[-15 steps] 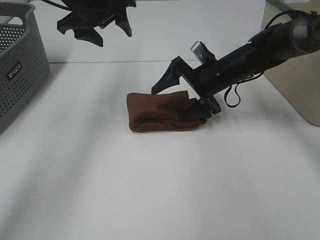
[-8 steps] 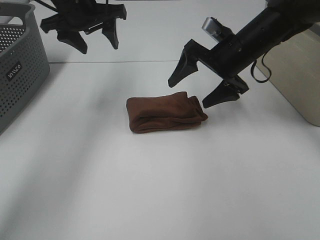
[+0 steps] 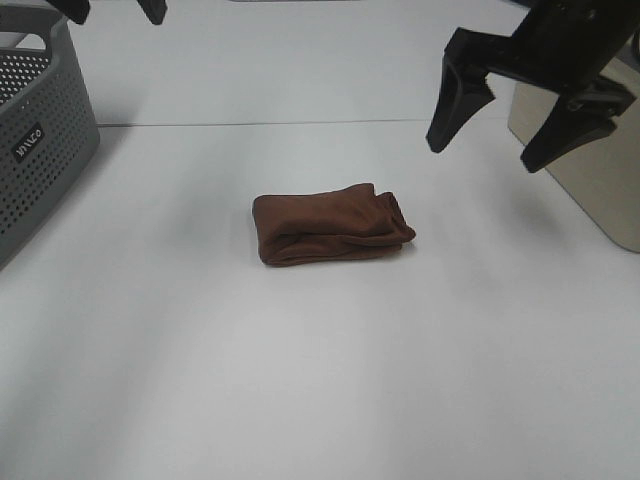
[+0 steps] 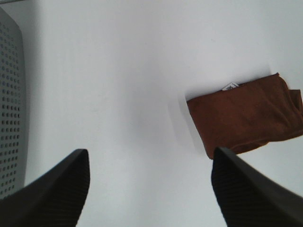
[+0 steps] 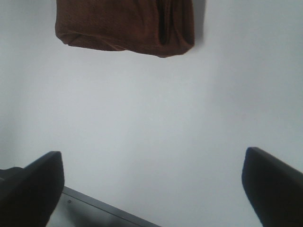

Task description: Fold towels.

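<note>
The table lies bare all round the folded towel, so a tool could come at it from front, back or either side. A grey perforated basket walls off the far left edge. A beige box (only partly in view) blocks the right edge, well apart from the towel.

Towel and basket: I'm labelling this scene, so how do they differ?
The towel is reddish-brown soft cloth; the basket is grey, rigid and perforated. The towel lies folded at the table's middle; the basket stands at the left edge, cut off by the frame. Neither is touched by a gripper.
</note>
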Tool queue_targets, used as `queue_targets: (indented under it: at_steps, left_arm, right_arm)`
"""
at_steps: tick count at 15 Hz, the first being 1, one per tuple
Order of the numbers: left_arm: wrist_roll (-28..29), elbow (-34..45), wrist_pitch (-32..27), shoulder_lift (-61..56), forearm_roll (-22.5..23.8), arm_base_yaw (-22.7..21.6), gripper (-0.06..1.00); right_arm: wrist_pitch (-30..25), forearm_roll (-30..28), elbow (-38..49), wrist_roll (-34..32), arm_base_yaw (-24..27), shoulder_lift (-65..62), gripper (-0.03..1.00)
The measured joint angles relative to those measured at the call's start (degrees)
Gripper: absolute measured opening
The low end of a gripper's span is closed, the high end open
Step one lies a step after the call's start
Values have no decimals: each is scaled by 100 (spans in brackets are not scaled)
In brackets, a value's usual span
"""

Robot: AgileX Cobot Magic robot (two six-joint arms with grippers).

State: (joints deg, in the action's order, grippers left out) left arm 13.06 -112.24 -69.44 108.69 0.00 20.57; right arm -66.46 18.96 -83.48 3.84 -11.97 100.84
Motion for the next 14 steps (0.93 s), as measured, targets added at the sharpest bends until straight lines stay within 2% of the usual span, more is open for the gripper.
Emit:
queue_targets:
  at_steps: [2, 3, 4, 6, 11, 14]
  left_arm:
    - [-132, 682, 0, -739, 29, 74, 69]
    - [-166, 1524, -6, -1473, 29, 138, 69]
    - [-178, 1937, -11, -1908, 29, 138, 69]
    - [-212, 2590, -17, -2561, 34, 143, 69]
    - [-430, 4864, -23, -5071, 46, 143, 69]
    - [-859, 6211, 178, -6767, 0, 143, 69]
  right_arm:
    - [-223, -413, 120, -143, 0, -625, 96]
    - [-252, -699, 573, -178, 0, -1375, 96]
    - [-258, -802, 871, -183, 0, -1759, 96]
    - [-281, -877, 1404, -183, 0, -2429, 96]
    - [-264, -945, 3214, -183, 0, -4618, 96]
    - [-264, -1094, 3982, -183, 0, -5936, 96]
